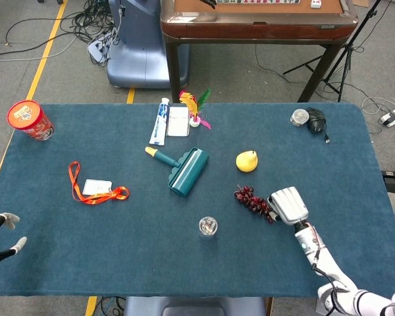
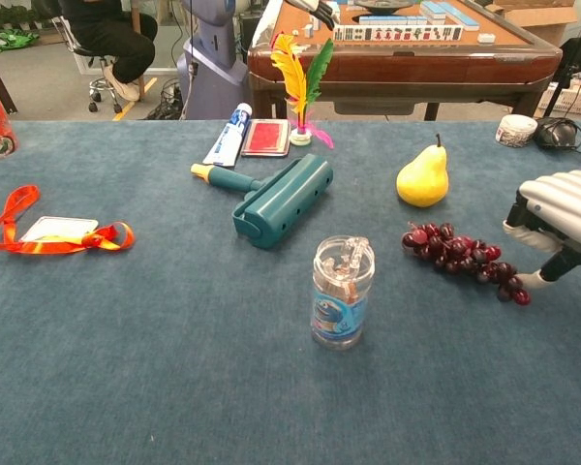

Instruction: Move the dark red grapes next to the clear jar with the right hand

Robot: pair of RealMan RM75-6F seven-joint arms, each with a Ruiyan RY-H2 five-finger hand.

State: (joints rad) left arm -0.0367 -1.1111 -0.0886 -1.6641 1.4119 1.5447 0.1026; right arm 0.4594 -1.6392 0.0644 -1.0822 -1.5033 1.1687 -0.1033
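No legible text anywhere.

Lab: floor cables (image 1: 33, 29), tape lines (image 1: 47, 41)

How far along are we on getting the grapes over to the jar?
Early stage. Done: the right robot hand has reached the far end of the dark red grapes, fingertips at the last berries. In hand: the grasp; whether it has closed on the bunch cannot be told. Left: lift the grapes, which lie on the table, away from the clear jar and near the pear, then set them beside the jar.
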